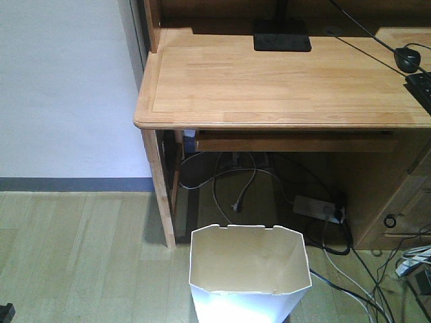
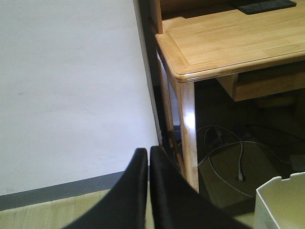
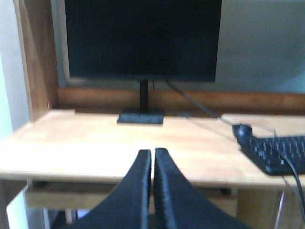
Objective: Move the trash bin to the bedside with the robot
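Note:
The white trash bin [image 1: 246, 279] stands on the wood floor in front of the desk, at the bottom of the front view; its cream inside is empty. A corner of its rim shows at the lower right of the left wrist view [image 2: 281, 202]. My left gripper [image 2: 148, 151] is shut and empty, to the left of the bin, pointing at the white wall and the desk leg. My right gripper [image 3: 152, 152] is shut and empty, held up at desk height facing the monitor. The bed is out of view. Only a bit of my left gripper shows in the front view.
A light wooden desk [image 1: 283, 81] stands behind the bin, with a monitor [image 3: 143, 38], its stand [image 1: 281, 35], a mouse [image 1: 407, 59] and a keyboard [image 3: 279, 152] on top. Cables and a power strip [image 1: 320, 208] lie under it. A white wall [image 1: 67, 87] with grey skirting is on the left.

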Available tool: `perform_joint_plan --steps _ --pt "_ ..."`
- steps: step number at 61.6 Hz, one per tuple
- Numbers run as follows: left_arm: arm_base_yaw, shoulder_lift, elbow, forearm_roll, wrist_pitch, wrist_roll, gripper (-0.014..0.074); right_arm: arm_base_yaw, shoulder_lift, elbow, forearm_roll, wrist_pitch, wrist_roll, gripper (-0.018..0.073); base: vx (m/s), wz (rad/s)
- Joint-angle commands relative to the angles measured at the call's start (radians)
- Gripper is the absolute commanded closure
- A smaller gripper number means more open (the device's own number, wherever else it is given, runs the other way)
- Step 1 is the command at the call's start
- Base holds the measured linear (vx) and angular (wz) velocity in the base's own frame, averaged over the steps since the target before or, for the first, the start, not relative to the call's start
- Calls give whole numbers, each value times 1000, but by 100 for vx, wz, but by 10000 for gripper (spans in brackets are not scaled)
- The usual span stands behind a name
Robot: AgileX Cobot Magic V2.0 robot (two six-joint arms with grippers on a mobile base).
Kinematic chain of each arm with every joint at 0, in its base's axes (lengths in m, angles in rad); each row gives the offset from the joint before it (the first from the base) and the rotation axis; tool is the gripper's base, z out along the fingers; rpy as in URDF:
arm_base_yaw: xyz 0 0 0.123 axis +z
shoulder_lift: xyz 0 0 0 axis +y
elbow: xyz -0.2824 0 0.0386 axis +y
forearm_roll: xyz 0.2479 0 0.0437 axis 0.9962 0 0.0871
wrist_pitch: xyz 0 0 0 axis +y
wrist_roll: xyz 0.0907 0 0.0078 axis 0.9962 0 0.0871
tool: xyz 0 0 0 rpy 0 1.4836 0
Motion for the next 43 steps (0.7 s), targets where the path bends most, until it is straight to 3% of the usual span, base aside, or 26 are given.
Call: perform_joint_plan --steps 1,29,43 --pt "0 -20 18 0 -69 -5 603 -1 4 -55 -4 -40 1 567 0 0" --pt "0 -20 18 0 -69 -5 603 -1 418 -300 13 138 1 567 0 0" --pt "0 -20 18 0 -69 -5 603 -1 537 -330 69 129 1 567 0 0"
